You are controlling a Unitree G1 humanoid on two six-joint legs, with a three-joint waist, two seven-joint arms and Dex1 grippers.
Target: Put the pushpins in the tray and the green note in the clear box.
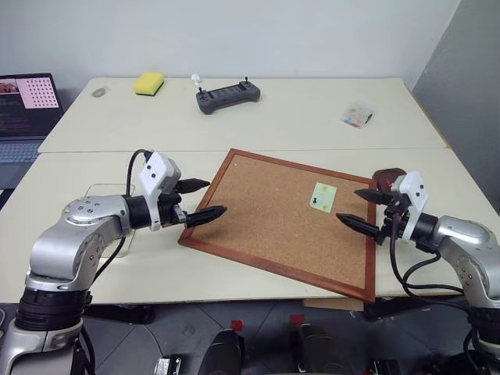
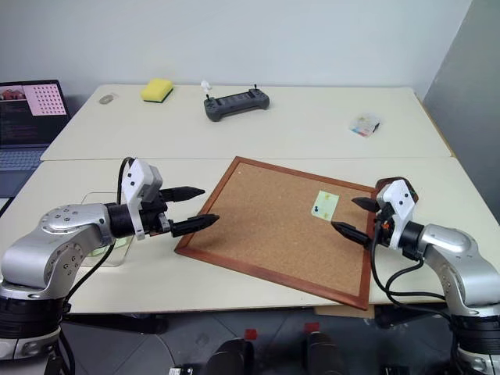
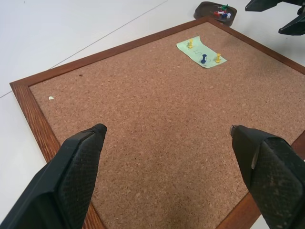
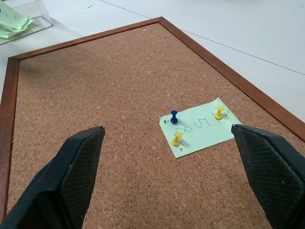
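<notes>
Three pushpins remain in the green note; we find the task barely begun.
On the cork board (image 1: 281, 219) the green note (image 4: 202, 126) lies pinned by one blue pin (image 4: 174, 116) and two yellow pins (image 4: 218, 112). The clear box (image 4: 26, 21), beyond the board's left edge, already holds other green notes; the tray (image 3: 213, 9), at the board's right corner, holds a few pins. The left gripper (image 1: 199, 201) and right gripper (image 1: 361, 209) hover wide apart, empty.

Green note (image 4: 204, 127) pinned flat (three pushpins (image 4: 174, 116))
</notes>
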